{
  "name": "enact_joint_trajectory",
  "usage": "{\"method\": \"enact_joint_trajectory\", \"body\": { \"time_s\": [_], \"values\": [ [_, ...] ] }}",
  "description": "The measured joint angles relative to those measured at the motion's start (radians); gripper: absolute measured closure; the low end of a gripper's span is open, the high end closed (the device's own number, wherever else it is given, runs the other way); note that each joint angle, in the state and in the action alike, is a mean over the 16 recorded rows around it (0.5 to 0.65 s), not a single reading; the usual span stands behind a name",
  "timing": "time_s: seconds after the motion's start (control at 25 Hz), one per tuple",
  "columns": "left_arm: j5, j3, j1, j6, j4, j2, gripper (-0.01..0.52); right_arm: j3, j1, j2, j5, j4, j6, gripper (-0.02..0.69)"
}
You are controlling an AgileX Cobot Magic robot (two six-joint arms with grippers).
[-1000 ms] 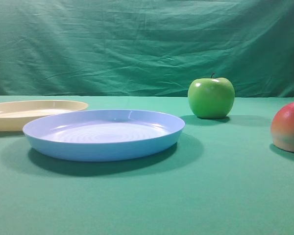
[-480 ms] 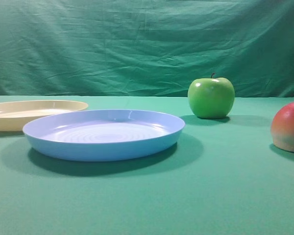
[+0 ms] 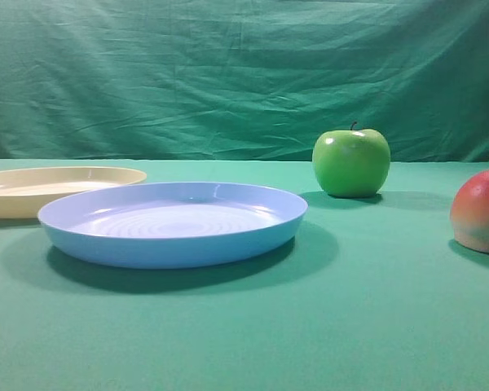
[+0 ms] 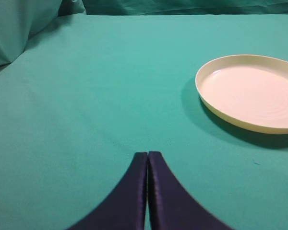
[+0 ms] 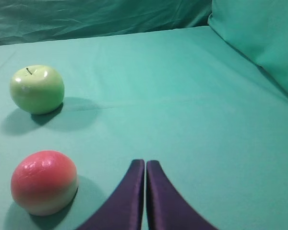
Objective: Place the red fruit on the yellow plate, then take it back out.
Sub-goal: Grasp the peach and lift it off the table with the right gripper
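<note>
Red fruit [image 5: 44, 182] sits on cloth just left of my right gripper [image 5: 145, 165], both my grippers pressed together and empty; looks matte, rigid, light, round, so grab across its middle; yellow plate [image 4: 221, 112] well apart.

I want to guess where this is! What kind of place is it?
Probably a robot test setup, not a kitchen: green cloth covers the table and backdrop, with a shiny green apple and a round light blue plastic plate laid out.
</note>
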Motion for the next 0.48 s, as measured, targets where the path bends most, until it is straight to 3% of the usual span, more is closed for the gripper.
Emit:
{"method": "enact_joint_trajectory", "body": {
  "time_s": [0.24, 0.48],
  "values": [
    [0.0, 0.0, 0.0, 0.0, 0.0, 0.0, 0.514, -0.09, 0.0, 0.05, 0.017, 0.074, -0.035, 0.665],
    [0.0, 0.0, 0.0, 0.0, 0.0, 0.0, 0.514, -0.255, 0.009, 0.193, 0.211, 0.091, -0.13, 0.665]
  ]
}}
